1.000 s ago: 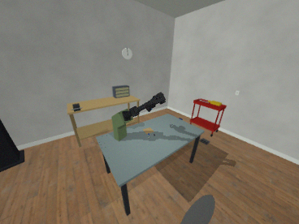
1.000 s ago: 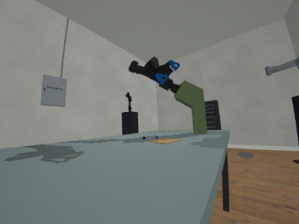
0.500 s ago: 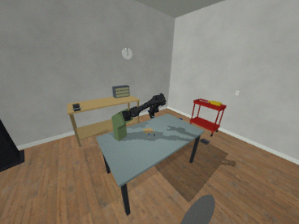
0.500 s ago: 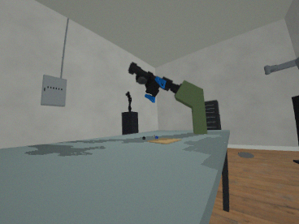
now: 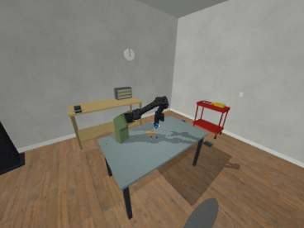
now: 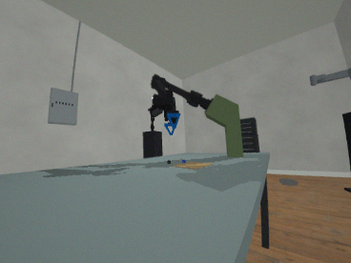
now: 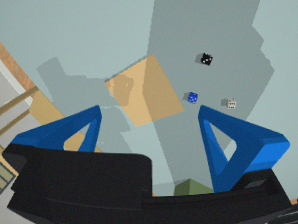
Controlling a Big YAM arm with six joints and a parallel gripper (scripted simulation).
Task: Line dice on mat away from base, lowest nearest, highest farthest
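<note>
In the wrist view a tan mat (image 7: 145, 90) lies flat on the grey table. Three small dice lie on the table beside it, off the mat: a black die (image 7: 206, 59), a blue die (image 7: 192, 98) close to the mat's edge, and a white die (image 7: 230, 104). My gripper (image 7: 149, 110) is open and empty, high above the table, with its blue fingers pointing down over the mat and dice. It also shows in the top view (image 5: 157, 123) and the exterior view (image 6: 171, 125). The mat shows in the top view (image 5: 151, 132) and the exterior view (image 6: 196, 165). The die faces are too small to read.
The green robot base (image 5: 121, 129) stands at the table's back left edge. A wooden shelf bench (image 5: 103, 108) stands behind the table, a red cart (image 5: 211, 116) to the right. A dark stand (image 6: 153, 144) rises beyond the table's far end.
</note>
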